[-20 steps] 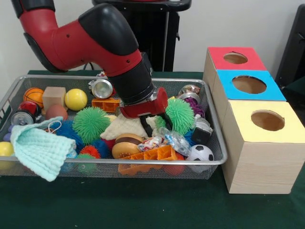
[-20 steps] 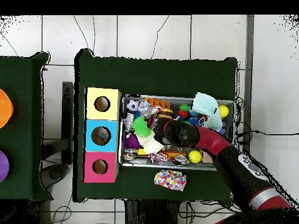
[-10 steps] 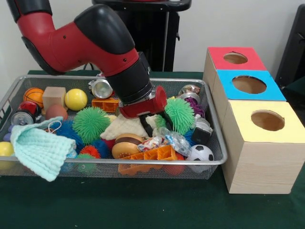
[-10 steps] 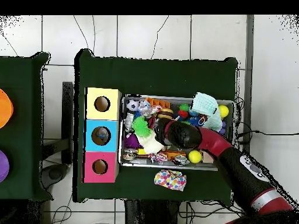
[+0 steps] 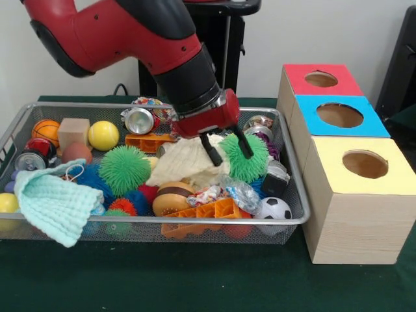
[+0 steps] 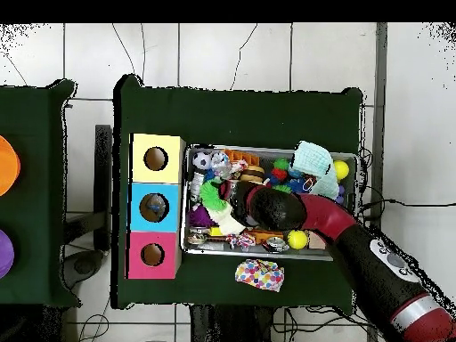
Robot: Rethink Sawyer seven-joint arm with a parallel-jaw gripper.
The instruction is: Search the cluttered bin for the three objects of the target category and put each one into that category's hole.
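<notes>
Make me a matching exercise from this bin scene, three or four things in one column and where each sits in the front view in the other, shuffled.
Things:
1. small black-and-white soccer ball
2. pale mint knitted cloth
3. plain wooden cube
4. cream crumpled cloth

Places:
A. draped over the wire bin's front left rim
B. front right corner of the bin
C. middle of the bin, just under the robot's hand
D. back left, beside a smooth yellow ball

Pairs: 1-B, 2-A, 3-D, 4-C

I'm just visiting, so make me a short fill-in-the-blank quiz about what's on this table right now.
1. The wooden box nearest the camera has a ____ top.
2. The gripper hangs over a cream ____.
3. The mint-green cloth drapes over the basket's ____ rim.
4. The middle box has a ____ top.

Missing words: yellow; cloth; front; blue
</notes>
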